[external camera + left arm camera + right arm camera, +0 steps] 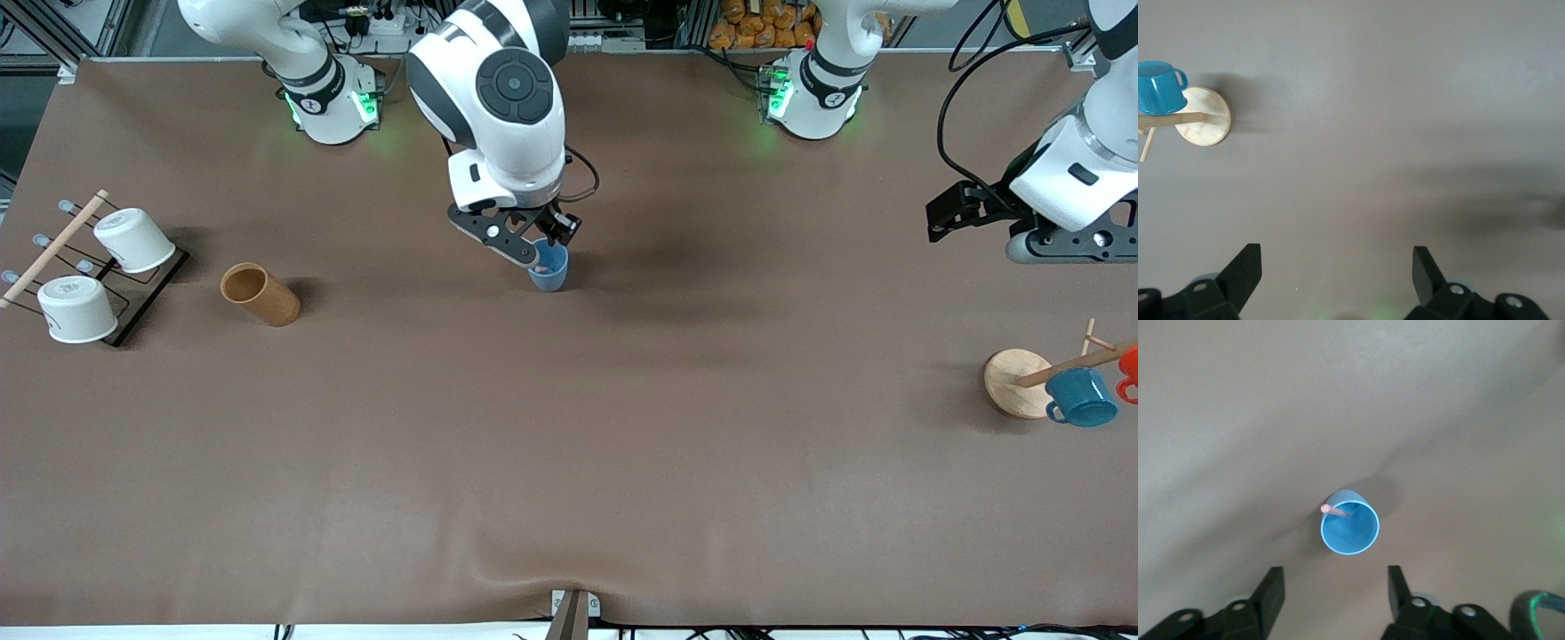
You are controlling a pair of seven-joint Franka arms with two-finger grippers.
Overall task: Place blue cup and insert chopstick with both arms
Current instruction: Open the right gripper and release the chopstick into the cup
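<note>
The blue cup [550, 268] stands upright on the brown table, close to the right arm's gripper. The pale-pink chopstick [1334, 511] sits inside the blue cup [1350, 528], its top end leaning on the rim. My right gripper [540, 244] hangs directly over the cup. In the right wrist view my right gripper [1335, 583] is open, its fingers apart and holding nothing. My left gripper [944, 213] waits over bare table at the left arm's end. In the left wrist view my left gripper [1337, 267] is wide open and empty.
A brown cup [260, 294] stands upright toward the right arm's end, beside a black rack [133, 307] with two white cups. At the left arm's end a wooden mug tree [1013, 380] carries a teal mug [1080, 397] and a red mug [1129, 366].
</note>
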